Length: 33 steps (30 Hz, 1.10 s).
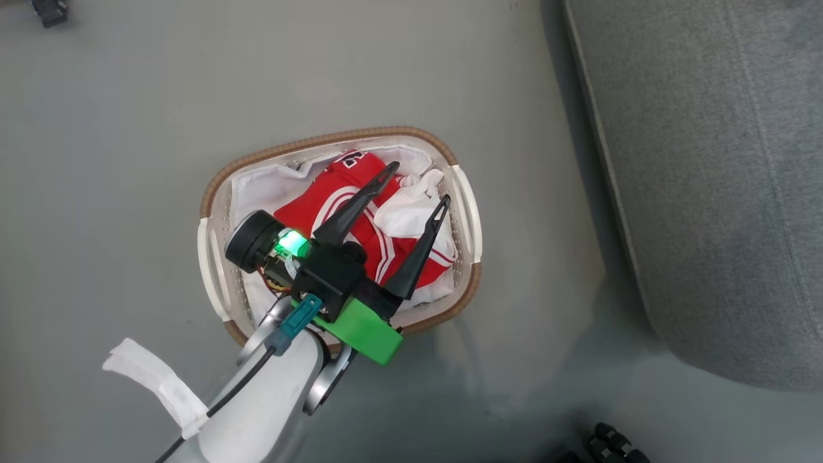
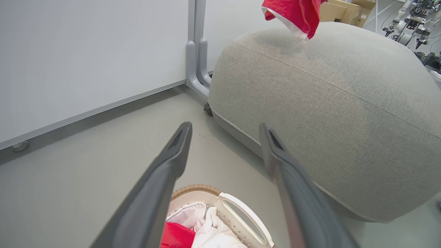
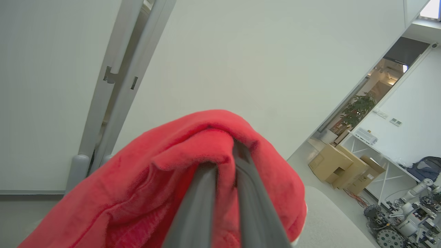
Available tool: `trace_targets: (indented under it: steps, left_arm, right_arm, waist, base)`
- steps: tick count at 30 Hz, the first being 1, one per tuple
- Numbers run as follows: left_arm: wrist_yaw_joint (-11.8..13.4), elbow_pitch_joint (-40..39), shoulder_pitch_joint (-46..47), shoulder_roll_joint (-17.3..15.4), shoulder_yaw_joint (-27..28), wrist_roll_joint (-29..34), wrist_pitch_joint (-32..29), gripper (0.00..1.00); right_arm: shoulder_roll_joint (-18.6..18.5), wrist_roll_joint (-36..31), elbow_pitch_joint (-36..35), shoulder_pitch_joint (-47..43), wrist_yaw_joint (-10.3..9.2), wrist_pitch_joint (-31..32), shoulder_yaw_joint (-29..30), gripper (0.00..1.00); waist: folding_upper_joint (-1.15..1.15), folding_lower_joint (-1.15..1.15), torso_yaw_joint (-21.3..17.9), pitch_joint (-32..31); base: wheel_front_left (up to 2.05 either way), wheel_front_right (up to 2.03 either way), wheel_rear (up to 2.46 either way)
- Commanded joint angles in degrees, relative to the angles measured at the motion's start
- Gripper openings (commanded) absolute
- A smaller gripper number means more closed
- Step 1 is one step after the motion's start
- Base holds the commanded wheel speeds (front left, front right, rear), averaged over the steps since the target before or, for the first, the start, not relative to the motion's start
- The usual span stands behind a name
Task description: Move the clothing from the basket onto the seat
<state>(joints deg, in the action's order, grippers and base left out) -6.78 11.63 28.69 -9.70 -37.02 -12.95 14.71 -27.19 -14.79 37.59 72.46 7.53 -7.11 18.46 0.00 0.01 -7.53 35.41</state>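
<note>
The white basket (image 1: 334,138) with a brown rim stands on the floor. It holds a red garment with white stripes (image 1: 334,193) on a white lining. My left gripper (image 1: 418,184) hovers over it, open and empty, fingers pointing toward the seat (image 1: 707,193). In the left wrist view its fingers (image 2: 225,126) spread above the basket's handle (image 2: 241,213) and the red cloth (image 2: 175,236). My right gripper (image 3: 224,158) is shut on another red garment (image 3: 155,179). That garment (image 2: 296,13) hangs above the grey seat (image 2: 327,103).
A white wall panel with a grey post (image 2: 196,51) stands behind the seat. Cardboard boxes (image 3: 341,165) and robot parts (image 3: 406,220) lie beyond it. Dark objects sit on the floor at the lower edge (image 1: 611,444) and in the top left corner (image 1: 48,11).
</note>
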Motion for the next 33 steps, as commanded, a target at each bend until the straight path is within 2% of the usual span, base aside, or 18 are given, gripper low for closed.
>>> trace_targets:
  steps: [1, 9, 15, 16, 17, 18, 25, 33]
  left_arm:
    - [0.33, -0.27, 1.04, 0.03, 0.12, 0.51, -0.02, 1.00]
    - [0.69, -0.76, 1.58, -0.04, -0.54, 0.77, -0.02, 1.00]
    - [0.97, -0.42, 1.98, -0.88, -0.29, 0.40, -0.01, 1.00]
    - [1.08, -0.36, 1.99, -0.96, -0.19, 0.29, 0.00, 1.00]
    - [1.18, -0.29, 1.96, -1.08, -0.08, 0.20, 0.01, 1.00]
    - [1.25, -0.24, 1.93, -1.17, 0.02, 0.13, 0.04, 1.00]
    - [2.21, -0.08, 1.40, -1.23, 1.00, -0.46, 0.33, 1.00]
    - [2.43, 0.94, -0.11, -0.06, 2.85, -2.55, 0.52, 1.00]
  right_arm:
    - [-0.26, -0.74, 1.12, -0.37, -0.08, -0.55, 1.28, 0.00]
    - [2.02, -4.14, 9.82, -7.42, -0.08, -3.53, 8.93, 0.00]
    - [5.19, -7.49, 12.28, -10.82, -0.08, -6.22, 13.03, 0.00]
    - [5.81, -7.77, 12.31, -11.24, -0.08, -6.61, 13.51, 0.27]
    - [6.66, -8.11, 12.32, -11.73, -0.08, -7.00, 14.00, 0.59]
    - [7.23, -8.24, 12.33, -12.03, -0.08, -7.22, 14.31, 1.00]
    - [11.03, -8.01, 11.55, -15.44, -0.08, -8.11, 13.74, 1.00]
    - [12.94, -3.15, 4.76, -20.96, -0.08, -8.14, 8.66, 1.00]
  waist:
    - [0.00, -0.01, 2.96, 3.78]
    - [0.00, -0.01, 2.58, 6.17]
    - [0.00, -0.01, 1.16, 5.91]
    - [0.00, -0.01, 0.97, 5.73]
    - [0.00, -0.01, 0.73, 5.48]
    - [0.00, -0.01, 0.53, 5.25]
    - [0.00, -0.01, -0.63, 2.37]
    - [0.00, -0.01, 0.28, -3.23]
  base:
    - [0.00, 0.00, 0.00]
    - [0.00, 0.00, 0.00]
    - [0.00, 0.00, 0.00]
    - [0.00, 0.00, 0.00]
    - [0.00, 0.00, 0.00]
    - [0.00, 0.00, 0.00]
    - [0.00, 0.00, 0.00]
    - [0.00, 0.00, 0.00]
